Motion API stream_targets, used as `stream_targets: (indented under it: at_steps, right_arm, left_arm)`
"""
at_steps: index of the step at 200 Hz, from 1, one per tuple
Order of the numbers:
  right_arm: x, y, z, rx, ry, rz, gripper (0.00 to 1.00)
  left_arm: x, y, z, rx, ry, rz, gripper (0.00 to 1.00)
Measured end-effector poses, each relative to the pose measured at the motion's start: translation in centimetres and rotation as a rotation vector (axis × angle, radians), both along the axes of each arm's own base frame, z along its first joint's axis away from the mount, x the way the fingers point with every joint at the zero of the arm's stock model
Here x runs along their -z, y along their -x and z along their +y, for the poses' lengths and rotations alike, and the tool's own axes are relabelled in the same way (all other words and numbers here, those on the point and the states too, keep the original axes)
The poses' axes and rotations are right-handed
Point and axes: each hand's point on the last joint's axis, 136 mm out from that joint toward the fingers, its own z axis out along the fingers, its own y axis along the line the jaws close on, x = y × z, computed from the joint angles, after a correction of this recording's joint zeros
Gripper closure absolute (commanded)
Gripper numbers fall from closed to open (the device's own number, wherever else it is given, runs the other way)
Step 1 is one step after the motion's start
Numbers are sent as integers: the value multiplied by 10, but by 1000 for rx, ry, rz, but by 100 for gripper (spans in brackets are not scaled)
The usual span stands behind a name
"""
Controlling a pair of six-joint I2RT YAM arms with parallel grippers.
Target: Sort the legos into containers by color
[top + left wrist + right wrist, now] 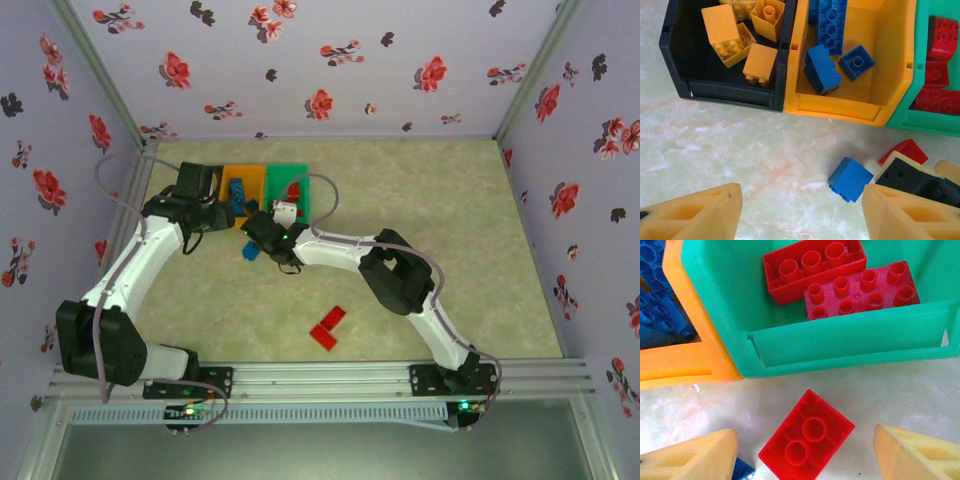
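Legos (328,326) are partly sorted. From above, two red ones lie loose on the table (460,260), well to the near side of the green bin (302,172). The orange bin (252,178) touches the green bin's left wall. A blue brick (248,252) lies just in front of the orange bin, close to the right hand (262,235).

The left wrist view shows the black bin (730,95) beside the orange one, left of the green bin. It holds yellow bricks, the orange bin holds blue, and the green bin holds red. The left hand (802,192) hangs over bare table in front of the bins, its fingers wide apart with nothing between them. The blue brick sits beside its right finger.

In the right wrist view a red brick (806,436) lies just in front of the green bin's front wall, hollow underside up. The right hand straddles it, fingers parted and clear of both sides, gripping nothing.

This brick looks light, rigid and smooth-walled, so it may skate if nudged off-centre. The best hold is probably across its two long flat sides, squarely, low on the walls.
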Motion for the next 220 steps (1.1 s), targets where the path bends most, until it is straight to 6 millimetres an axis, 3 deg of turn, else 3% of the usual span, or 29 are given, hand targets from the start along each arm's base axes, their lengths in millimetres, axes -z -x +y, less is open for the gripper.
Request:
stream_targets:
  at_steps: [50, 96, 220]
  right_arm:
    - [16, 1, -1, 5, 18, 17, 35]
    - [17, 0, 0, 6, 17, 19, 38]
    - [28, 6, -3, -31, 36, 35, 61]
  left_arm:
    - [0, 2, 1, 0, 1, -1, 35]
    - [0, 3, 1, 0, 1, -2, 36]
    - [-7, 4, 1, 1, 6, -21, 38]
